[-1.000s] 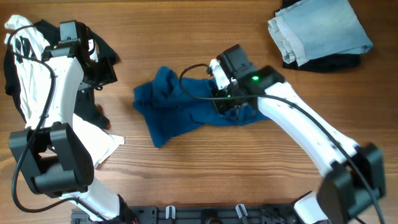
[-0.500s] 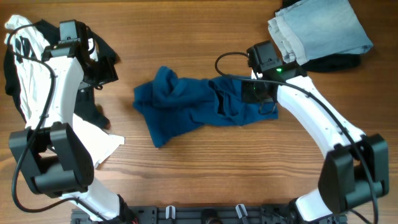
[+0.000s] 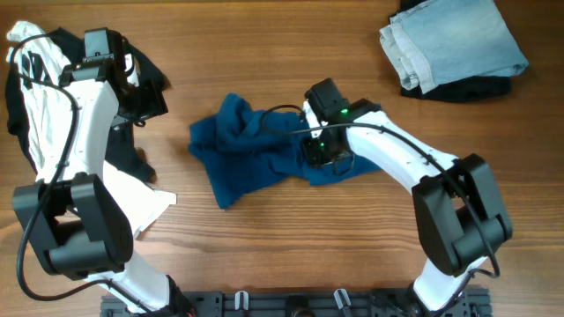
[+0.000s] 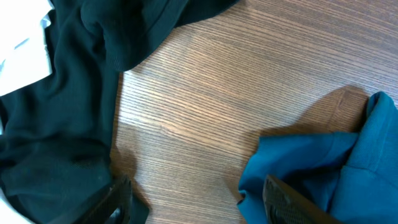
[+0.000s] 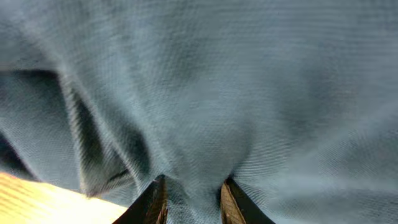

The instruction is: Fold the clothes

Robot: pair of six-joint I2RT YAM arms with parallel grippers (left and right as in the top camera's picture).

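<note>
blue shirt (image 3: pixel 236 134) matt woven cloth; table (image 3: pixel 291 53) grained wood, slight sheen

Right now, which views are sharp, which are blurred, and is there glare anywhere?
Overhead: crisp, evenly lit, soft shadows beside the blue shirt, no glare. Left wrist: table grain sharp, faint sheen top centre, black garment underexposed. Right wrist: shirt fills the frame, close, soft and washed to grey-blue.

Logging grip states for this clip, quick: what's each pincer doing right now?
Left pincer: open, holding nothing, above the table.
Right pincer: opening, with its fingers against the shirt.
</note>
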